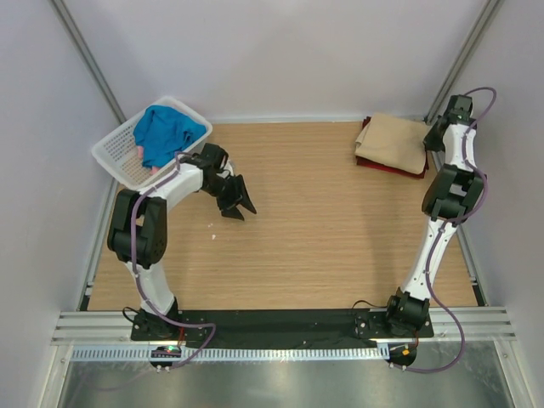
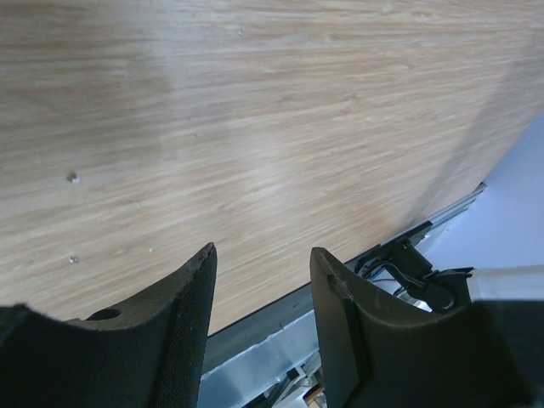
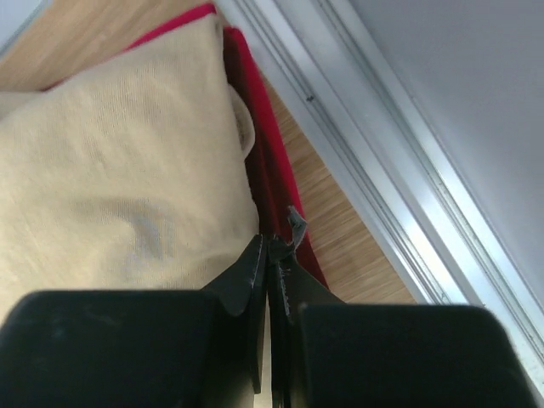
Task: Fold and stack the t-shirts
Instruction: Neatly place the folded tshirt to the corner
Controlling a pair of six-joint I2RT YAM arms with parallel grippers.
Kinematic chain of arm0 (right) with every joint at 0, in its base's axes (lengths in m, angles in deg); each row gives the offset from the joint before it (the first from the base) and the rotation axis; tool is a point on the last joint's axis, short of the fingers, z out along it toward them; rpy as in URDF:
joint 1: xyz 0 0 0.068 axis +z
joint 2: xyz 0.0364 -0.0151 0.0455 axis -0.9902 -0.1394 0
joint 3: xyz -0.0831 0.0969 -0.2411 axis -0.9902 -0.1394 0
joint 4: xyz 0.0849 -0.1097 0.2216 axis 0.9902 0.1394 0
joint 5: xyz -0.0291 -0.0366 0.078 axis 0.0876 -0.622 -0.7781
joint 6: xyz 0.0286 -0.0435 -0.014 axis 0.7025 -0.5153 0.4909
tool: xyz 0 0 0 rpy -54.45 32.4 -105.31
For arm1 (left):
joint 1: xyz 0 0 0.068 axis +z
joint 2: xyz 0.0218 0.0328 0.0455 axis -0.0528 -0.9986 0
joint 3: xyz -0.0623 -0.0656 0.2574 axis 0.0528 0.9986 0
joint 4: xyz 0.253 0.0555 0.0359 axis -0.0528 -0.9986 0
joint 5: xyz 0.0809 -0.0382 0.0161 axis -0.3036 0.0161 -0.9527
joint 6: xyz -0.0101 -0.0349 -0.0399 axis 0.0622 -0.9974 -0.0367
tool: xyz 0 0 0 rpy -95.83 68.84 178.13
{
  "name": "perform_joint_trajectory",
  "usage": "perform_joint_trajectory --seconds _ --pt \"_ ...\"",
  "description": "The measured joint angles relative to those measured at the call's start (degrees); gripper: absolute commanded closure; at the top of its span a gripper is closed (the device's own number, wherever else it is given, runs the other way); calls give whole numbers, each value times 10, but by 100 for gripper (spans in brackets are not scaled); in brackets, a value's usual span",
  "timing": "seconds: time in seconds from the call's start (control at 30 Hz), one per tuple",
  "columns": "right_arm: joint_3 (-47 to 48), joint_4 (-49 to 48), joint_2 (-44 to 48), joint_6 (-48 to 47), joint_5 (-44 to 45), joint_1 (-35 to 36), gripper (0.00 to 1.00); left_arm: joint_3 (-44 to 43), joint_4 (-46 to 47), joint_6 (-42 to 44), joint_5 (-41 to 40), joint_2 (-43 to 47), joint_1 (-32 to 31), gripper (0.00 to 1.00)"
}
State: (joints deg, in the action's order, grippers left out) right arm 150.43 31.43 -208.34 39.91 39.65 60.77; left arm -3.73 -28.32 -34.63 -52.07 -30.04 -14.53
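Note:
A folded tan t-shirt [image 1: 393, 143] [image 3: 110, 170] lies on a folded maroon t-shirt [image 1: 389, 167] [image 3: 274, 161] at the table's far right. My right gripper [image 1: 435, 138] [image 3: 269, 240] hangs at the right edge of that pile. Its fingers are pressed together, and no cloth shows between them. A blue t-shirt [image 1: 166, 132] is bunched up in the white basket [image 1: 115, 157], with a bit of pink t-shirt [image 1: 140, 151] under it. My left gripper [image 1: 238, 206] [image 2: 262, 251] is just right of the basket, over bare wood, open and holding nothing.
The basket stands tilted at the far left corner, partly over the table's edge. A metal rail [image 3: 374, 161] and the white wall run close behind the shirt pile. The black base bar [image 1: 280, 321] crosses the near edge.

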Motion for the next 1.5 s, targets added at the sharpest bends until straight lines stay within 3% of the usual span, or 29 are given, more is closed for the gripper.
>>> perform_joint_trajectory --seconds 0.23,0.43,0.67,0.87,0.97,1.17,1.2,1.27,1.3,1.5 --pt "16 31 23 10 17 10 76 9 -19 10 -6 43 0 51" --pt "-136 26 162 50 -67 54 71 15 -22 9 -10 66 0 51" --pt "-285 -34 311 121 -213 181 69 83 -3 -24 -9 148 0 46" --pt "-602 -197 491 241 -340 325 65 195 33 -70 -26 294 0 43" --pt "-778 -269 586 297 -368 360 63 244 40 -79 -45 372 0 42" --pt "-1063 -343 802 373 -365 360 43 382 98 -98 -61 501 0 39" --pt "-1103 -357 844 385 -360 360 31 409 106 -106 -60 523 0 39" --pt "-1160 -368 900 408 -353 360 20 459 129 -119 -53 558 0 39" --pt "-1194 -378 932 424 -348 360 1 481 138 -125 -49 570 0 39" --pt "-1293 -353 1090 475 -322 360 0 584 184 -170 -42 702 -15 34"
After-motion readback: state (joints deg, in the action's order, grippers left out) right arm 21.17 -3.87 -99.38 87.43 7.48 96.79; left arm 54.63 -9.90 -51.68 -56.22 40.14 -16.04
